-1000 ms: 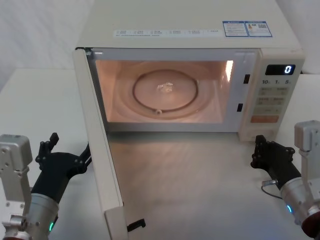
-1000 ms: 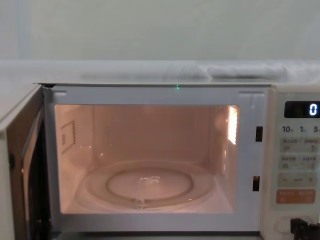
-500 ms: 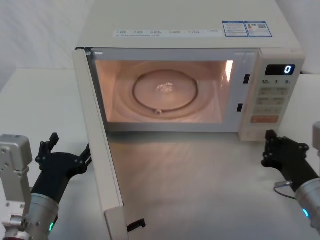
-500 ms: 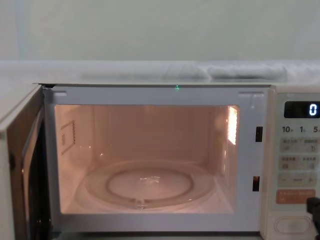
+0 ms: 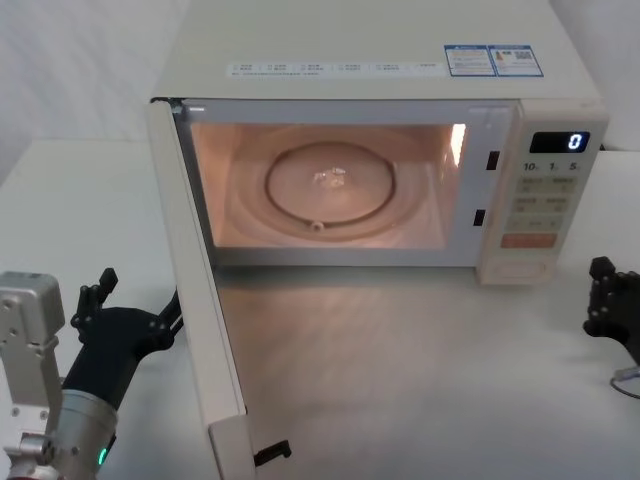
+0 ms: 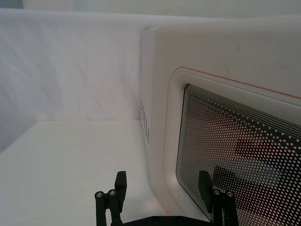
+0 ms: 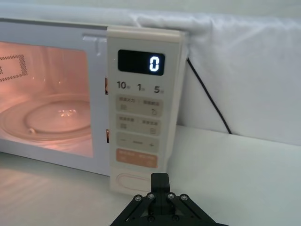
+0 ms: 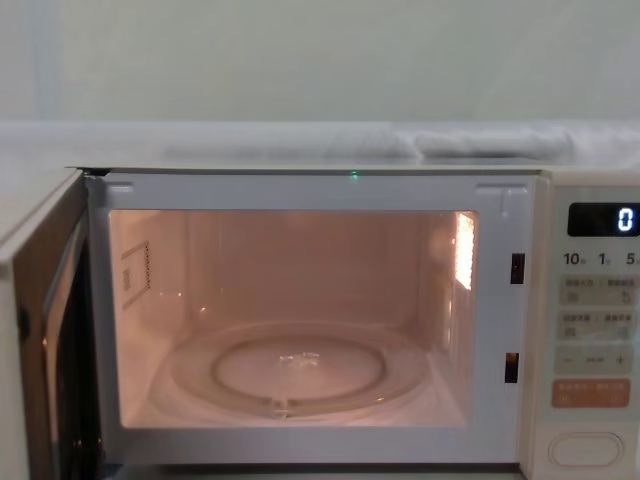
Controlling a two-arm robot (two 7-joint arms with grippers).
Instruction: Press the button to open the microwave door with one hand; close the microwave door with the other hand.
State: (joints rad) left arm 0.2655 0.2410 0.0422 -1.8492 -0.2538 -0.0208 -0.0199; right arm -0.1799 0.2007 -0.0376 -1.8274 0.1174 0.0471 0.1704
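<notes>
Right tool (image 5: 612, 305) withdrawn rightward, microwave door (image 5: 200, 300) open

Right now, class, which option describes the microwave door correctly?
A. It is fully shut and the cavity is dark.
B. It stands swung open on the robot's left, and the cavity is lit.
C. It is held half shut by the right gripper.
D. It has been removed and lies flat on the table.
B: the microwave door stands swung open on its left-side hinge, with the lit cavity and glass turntable exposed.
</notes>
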